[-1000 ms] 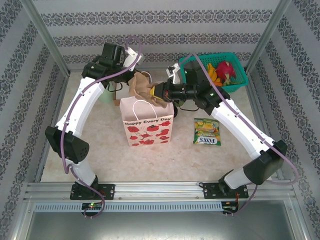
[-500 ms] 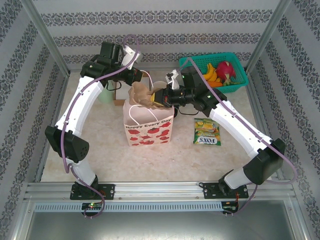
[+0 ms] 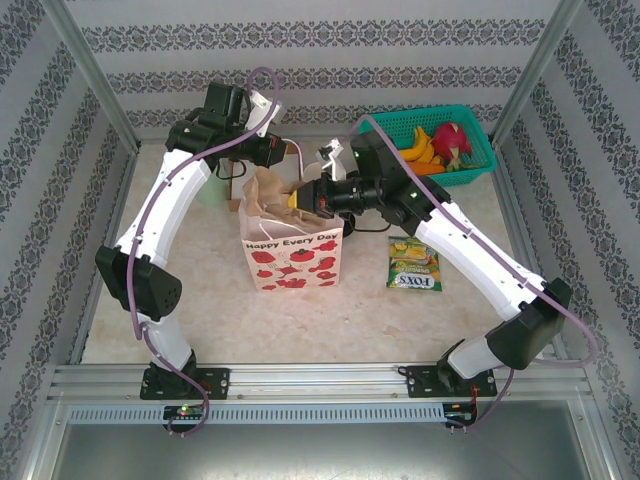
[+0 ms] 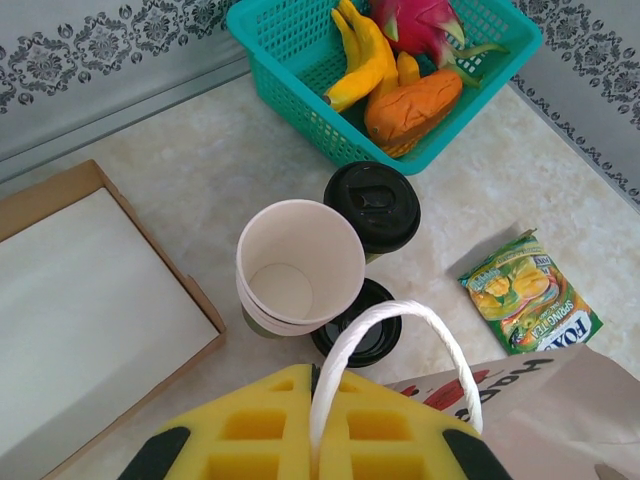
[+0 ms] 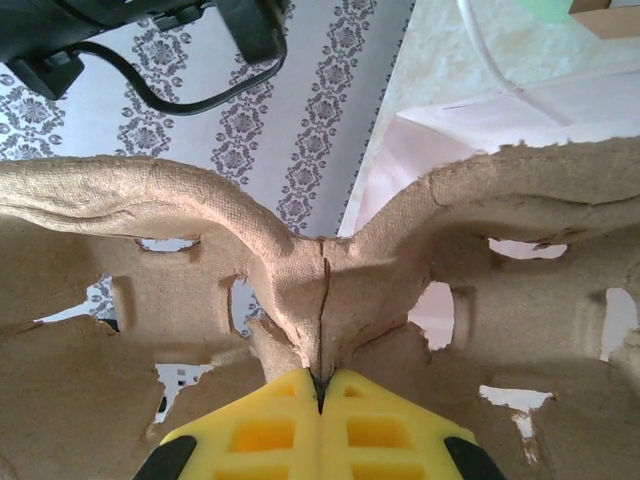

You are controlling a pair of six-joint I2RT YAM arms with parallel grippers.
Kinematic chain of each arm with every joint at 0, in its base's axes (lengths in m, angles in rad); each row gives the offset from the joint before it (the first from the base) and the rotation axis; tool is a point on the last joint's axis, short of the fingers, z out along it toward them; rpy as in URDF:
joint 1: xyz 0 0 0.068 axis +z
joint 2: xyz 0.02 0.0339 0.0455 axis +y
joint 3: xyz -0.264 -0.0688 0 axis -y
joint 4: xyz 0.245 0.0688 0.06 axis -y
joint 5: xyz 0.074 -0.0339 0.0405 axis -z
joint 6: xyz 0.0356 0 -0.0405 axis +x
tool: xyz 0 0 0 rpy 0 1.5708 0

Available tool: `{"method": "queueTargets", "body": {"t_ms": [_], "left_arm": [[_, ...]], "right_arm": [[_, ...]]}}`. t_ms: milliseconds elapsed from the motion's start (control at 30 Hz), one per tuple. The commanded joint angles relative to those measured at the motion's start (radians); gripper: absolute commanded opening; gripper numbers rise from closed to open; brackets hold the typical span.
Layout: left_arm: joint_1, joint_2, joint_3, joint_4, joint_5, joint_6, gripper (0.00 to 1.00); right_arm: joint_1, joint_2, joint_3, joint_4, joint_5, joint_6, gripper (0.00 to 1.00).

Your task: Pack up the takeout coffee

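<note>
On the gift bag (image 3: 293, 262) up front, the white handle (image 4: 393, 308) is pinched by the left gripper (image 4: 318, 400), and a pulp cup carrier (image 5: 320, 280) is clamped by the right gripper (image 5: 322, 390) at the bag's mouth. Behind it, the lidded takeout coffee (image 4: 372, 203) is parked on the table just beside stacked empty cups (image 4: 298, 270). Fruit (image 4: 410, 105) is piled in the teal basket (image 4: 290, 60) farther back.

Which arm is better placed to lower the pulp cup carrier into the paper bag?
Right, probably. The right end effector is shut on the pulp cup carrier above the paper bag. The left end effector is occupied, shut on the white handle of that bag.
</note>
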Motion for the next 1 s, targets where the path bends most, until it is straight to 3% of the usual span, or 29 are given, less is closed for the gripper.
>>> {"method": "queueTargets", "body": {"t_ms": [0,300,500,967], "left_arm": [[0.010,0.009,0.033,0.023,0.005,-0.014,0.03],[0.013,-0.031,0.044,-0.012,0.024,0.018,0.25],[0.015,-0.119,-0.001,-0.006,-0.013,0.029,0.48],[-0.021,-0.400,-0.335,0.124,-0.006,0.124,0.81]], "right_arm": [[-0.016,-0.013,-0.049,0.003,0.024,0.005,0.00],[-0.059,-0.009,-0.088,-0.013,0.098,0.036,0.00],[-0.049,0.000,-0.070,-0.056,0.175,0.028,0.00],[-0.028,0.030,-0.027,-0.125,0.248,0.003,0.00]]}}
